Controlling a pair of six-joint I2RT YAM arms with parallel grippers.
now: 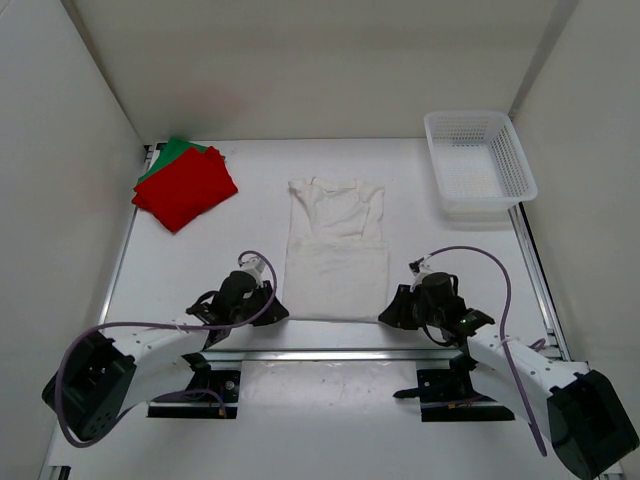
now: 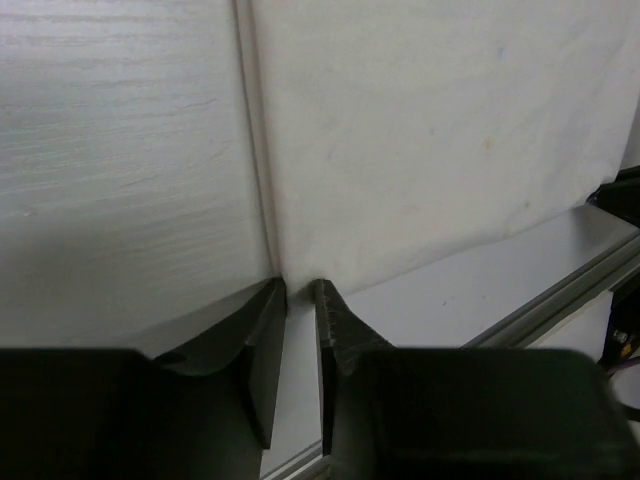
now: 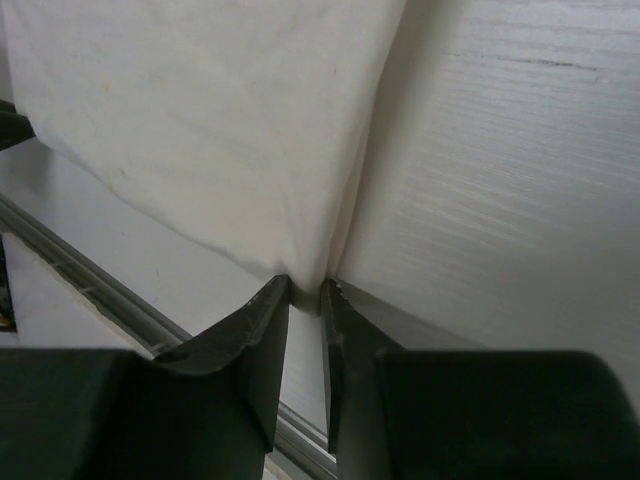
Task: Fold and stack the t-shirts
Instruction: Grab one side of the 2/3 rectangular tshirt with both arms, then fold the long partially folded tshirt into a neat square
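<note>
Though folded, lying askew at the far-left corner of the table [image 1: 250,190]: red t-shirt [image 1: 186,188] atop green t-shirt [image 1: 172,152], green showing only along the far edge. Next, left end effector [image 2: 300,285] low at the near-left corner of the white t-shirt [image 1: 335,250], narrowly parted, cloth corner at the tips, being pinched. Spread flat mid-table, sleeves folded in, collar far. Right end effector [image 3: 305,285] nipping the near-right corner, cloth gathered into the tips. Far right, white mesh basket [image 1: 478,207], well apart from the shirts.
</note>
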